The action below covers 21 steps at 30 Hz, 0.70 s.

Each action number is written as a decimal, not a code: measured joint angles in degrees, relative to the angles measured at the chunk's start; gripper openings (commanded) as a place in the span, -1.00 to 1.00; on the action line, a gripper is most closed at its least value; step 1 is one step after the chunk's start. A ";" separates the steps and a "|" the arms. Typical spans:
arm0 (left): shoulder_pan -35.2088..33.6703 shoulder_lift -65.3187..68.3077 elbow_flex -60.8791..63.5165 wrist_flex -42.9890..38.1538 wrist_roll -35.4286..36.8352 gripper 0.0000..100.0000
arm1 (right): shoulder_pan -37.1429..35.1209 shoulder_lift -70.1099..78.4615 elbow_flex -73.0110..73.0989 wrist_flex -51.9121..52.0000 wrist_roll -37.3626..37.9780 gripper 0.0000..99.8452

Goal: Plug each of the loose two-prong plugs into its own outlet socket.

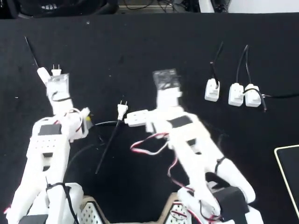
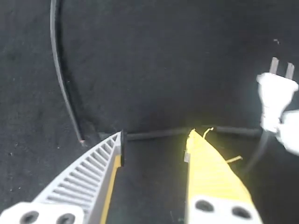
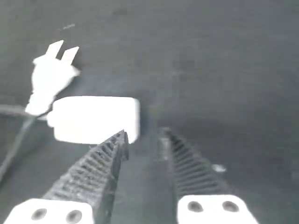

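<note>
Left wrist view, my left claw wide open and empty, black cable crossing beyond its tips, white plug nearby, my right claw narrowly parted, empty, near a white block.

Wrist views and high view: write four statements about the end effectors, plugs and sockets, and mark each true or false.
1. The left end effector is open, and a black cable runs across just past its fingertips. True.
2. The left end effector grips the white plug. False: the plug lies off to one side on the black table, untouched.
3. Three white outlet pieces with black cords sit together on the right arm's side of the table. True.
4. The right end effector is shut on the white block. False: it is open, and the block lies beside it, not between its fingers.
</note>
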 measured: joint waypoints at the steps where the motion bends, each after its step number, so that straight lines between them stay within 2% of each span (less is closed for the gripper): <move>1: -0.97 0.00 1.67 -2.55 1.05 -0.56 | -2.11 0.00 0.00 0.00 0.00 -0.55; 4: -3.08 0.00 6.42 -9.23 5.45 -0.56 | -7.74 0.00 0.00 0.00 0.00 -0.47; 8: -4.92 -0.09 9.58 -15.03 10.11 -0.56 | -12.40 0.00 -0.53 -2.37 -2.99 -0.49; 15: -6.59 -0.09 9.85 -17.05 14.59 -0.56 | -16.70 1.05 -1.58 -14.33 -11.16 -0.49; 21: -6.68 -0.09 9.85 -17.05 15.03 -0.56 | -17.49 13.36 -9.76 -17.85 -13.63 -0.50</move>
